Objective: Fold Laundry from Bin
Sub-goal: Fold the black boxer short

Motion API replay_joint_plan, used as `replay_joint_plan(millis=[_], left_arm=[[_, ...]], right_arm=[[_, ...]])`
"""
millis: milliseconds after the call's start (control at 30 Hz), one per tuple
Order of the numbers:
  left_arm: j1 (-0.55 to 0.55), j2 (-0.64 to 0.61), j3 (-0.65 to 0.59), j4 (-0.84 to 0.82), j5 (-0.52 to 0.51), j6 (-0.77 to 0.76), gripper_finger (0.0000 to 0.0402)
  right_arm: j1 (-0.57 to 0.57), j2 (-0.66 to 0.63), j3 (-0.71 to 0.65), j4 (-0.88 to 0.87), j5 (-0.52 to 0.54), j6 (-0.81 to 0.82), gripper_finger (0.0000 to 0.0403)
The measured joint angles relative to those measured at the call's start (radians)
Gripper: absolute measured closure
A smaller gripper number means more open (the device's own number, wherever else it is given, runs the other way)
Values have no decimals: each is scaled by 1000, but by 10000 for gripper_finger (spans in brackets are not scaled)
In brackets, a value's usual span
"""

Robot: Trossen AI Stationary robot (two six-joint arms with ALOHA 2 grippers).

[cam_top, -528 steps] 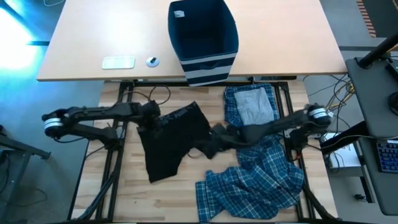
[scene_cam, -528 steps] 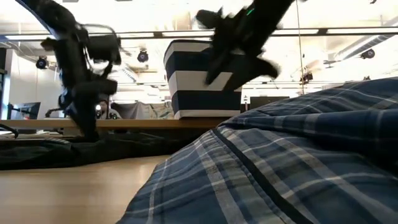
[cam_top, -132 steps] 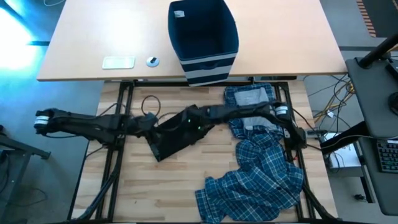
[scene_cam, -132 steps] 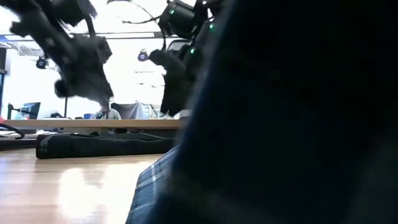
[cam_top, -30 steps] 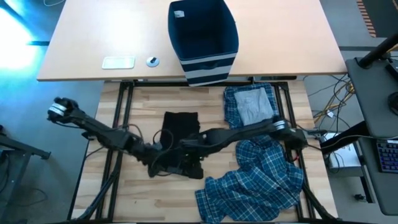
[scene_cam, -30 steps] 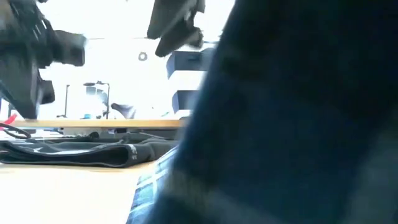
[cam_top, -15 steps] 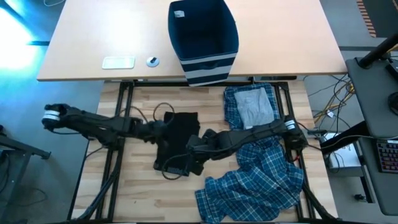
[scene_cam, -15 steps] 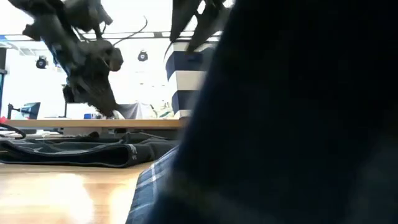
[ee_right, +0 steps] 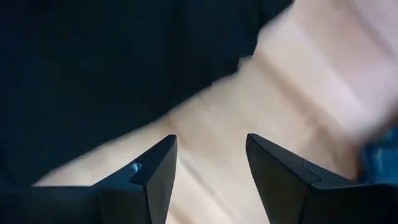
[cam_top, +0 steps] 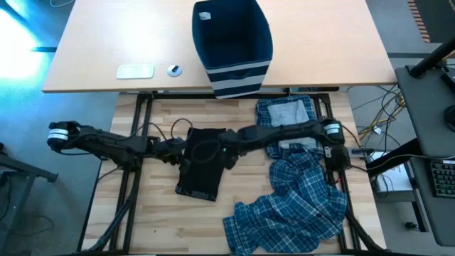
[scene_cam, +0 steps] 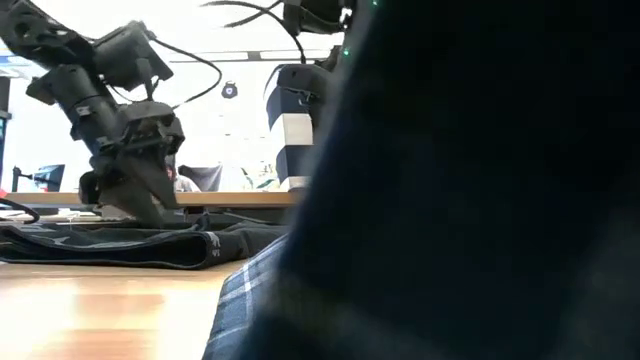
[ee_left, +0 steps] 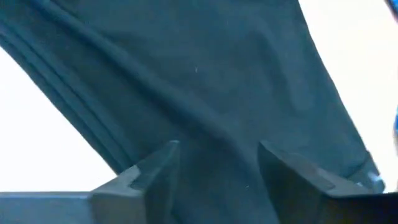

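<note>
The black piece (cam_top: 204,163) lies folded flat as a long rectangle on the wooden table (cam_top: 160,220); in the low view it shows as a low dark layer (scene_cam: 120,245). My left gripper (cam_top: 179,153) stands open, low at its left edge, with black cloth behind its fingers (ee_left: 217,152). My right gripper (cam_top: 226,146) is open, raised over the piece's right edge, with bare wood between its fingers (ee_right: 211,146). A blue plaid heap (cam_top: 298,199) lies at the near right, a folded grey and plaid stack (cam_top: 288,117) at the far right. The navy bin (cam_top: 231,43) stands on the rear table. My left gripper's open fingers (ee_left: 165,155) point slanting down at the black piece (ee_left: 205,81) near its left edge. Whether their tips touch the cloth I cannot tell; nothing is pinched between them.
The plaid heap fills the low view's right foreground (scene_cam: 450,200). A white card (cam_top: 135,71) and a small round thing (cam_top: 174,70) lie on the rear table. Bare wood shows near the table's front left (cam_top: 156,213).
The right gripper has left the near end of the black piece and gone toward the far edge, sinking slightly at the piece's right side and rolling; the left has moved slightly toward the near end at the piece's left side. The piece now lies flat and uncovered at its near end.
</note>
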Motion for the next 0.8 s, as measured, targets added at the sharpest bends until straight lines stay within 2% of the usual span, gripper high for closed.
replay_joint_plan(millis=[100, 200, 367, 467, 567, 667, 800], left_arm=[[68, 8, 51, -47, 27, 0, 155], [184, 32, 114, -68, 62, 46, 123], [399, 112, 236, -117, 169, 176, 106], [473, 178, 319, -150, 239, 348, 105], [503, 253, 414, -299, 276, 594, 105], [505, 329, 516, -462, 246, 845, 105], [510, 434, 622, -597, 231, 1116, 106]], right_arm=[[-46, -64, -103, 136, 5, -81, 213], [-96, -142, -246, 291, -1, -151, 213], [-159, -272, -439, 462, -24, -219, 202], [-191, -302, -498, 507, -47, -258, 181], [-216, -303, -512, 516, -88, -303, 151], [-226, -294, -511, 527, -109, -391, 128], [-251, -252, -512, 583, -132, -431, 122]])
